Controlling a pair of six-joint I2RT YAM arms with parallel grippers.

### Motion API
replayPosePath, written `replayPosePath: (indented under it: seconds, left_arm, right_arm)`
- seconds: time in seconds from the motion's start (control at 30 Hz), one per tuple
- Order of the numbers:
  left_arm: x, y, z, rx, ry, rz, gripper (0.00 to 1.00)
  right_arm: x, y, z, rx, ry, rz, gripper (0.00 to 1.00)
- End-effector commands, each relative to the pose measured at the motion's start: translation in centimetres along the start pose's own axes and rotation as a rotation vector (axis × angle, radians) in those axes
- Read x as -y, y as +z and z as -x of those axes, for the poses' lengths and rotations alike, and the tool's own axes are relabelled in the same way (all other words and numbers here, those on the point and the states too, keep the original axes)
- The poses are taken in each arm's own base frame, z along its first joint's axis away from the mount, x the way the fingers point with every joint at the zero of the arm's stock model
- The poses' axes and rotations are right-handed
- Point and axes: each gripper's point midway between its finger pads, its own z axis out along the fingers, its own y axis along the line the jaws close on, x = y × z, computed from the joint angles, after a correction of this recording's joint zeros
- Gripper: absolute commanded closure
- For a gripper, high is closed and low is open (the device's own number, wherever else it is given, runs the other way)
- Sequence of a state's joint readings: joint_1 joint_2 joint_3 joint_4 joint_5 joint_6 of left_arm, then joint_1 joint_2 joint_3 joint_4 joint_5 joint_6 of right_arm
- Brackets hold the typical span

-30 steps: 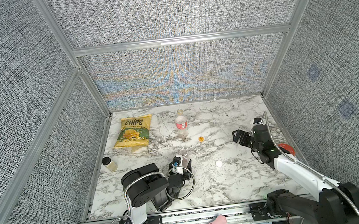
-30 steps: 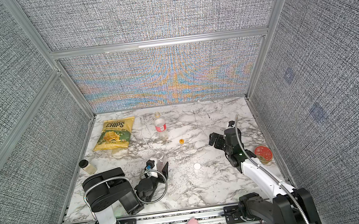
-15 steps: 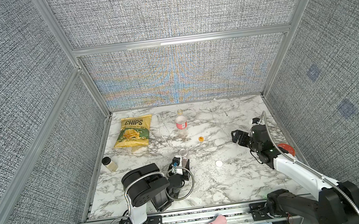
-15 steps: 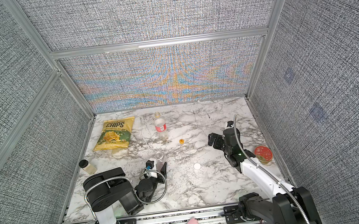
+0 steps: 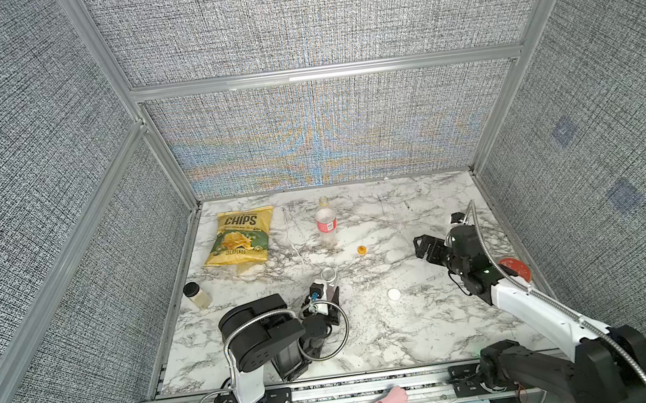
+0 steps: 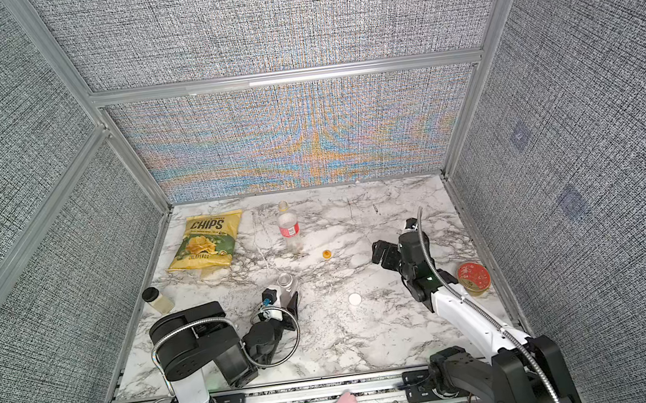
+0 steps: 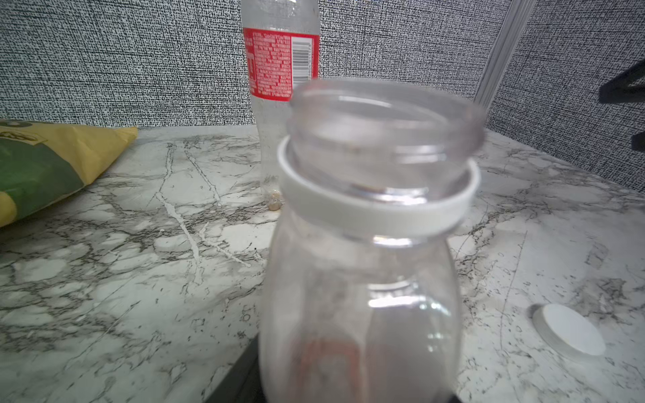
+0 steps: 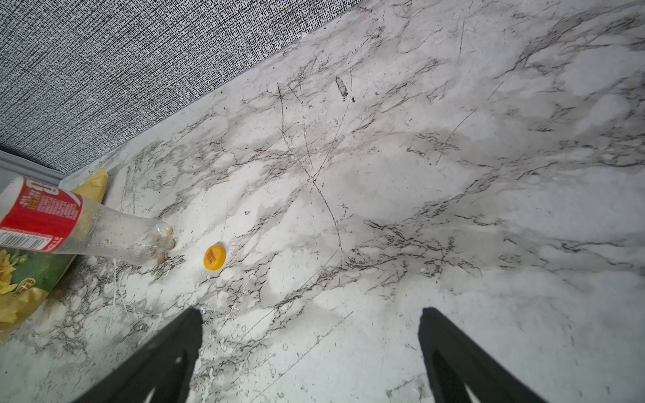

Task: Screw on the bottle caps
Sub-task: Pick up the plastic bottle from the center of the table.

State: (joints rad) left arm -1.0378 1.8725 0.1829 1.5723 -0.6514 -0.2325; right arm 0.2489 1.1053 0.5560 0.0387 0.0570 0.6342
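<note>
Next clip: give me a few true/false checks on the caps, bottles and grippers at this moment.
1. The white cap lies loose on the table. True.
2. The orange cap is screwed onto the red-label bottle. False: it lies on the table beside that bottle.
3. The right gripper is open and empty. True.
4. The short bottle lies on its side. False: it stands upright, uncapped, between the jaws of the left gripper.
</note>
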Motion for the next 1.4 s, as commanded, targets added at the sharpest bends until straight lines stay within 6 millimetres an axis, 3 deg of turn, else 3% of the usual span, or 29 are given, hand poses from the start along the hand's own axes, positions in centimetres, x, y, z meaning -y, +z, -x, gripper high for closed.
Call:
replayPosePath:
  seconds: [0.0,0.57,1.03,1.2,1.37]
  left_arm:
    - [0.1,-0.1,1.2,0.044,-0.029,-0.001,0.48]
    - [0.1,-0.6,1.2,0.042,-0.001,-0.014,0.56]
    - [1.0,-0.7,1.4,0.052,0.05,-0.029,0.54]
    - [2.0,-0.9,1.3,0.051,0.08,-0.061,0.54]
    - [1.7,-1.0,1.0,0.045,0.081,-0.046,0.54]
  right_arm:
    - [-0.1,-0.1,0.3,0.015,-0.006,-0.005,0.01]
    - [-1.2,-0.4,-0.8,-0.012,-0.043,0.002,0.01]
    - [-2.1,-0.7,-1.3,-0.019,-0.06,0.016,0.01]
    - [-2.3,-1.0,-2.4,-0.06,-0.086,0.013,0.01]
    - [-1.9,-1.3,-3.8,-0.082,-0.101,0.009,0.01]
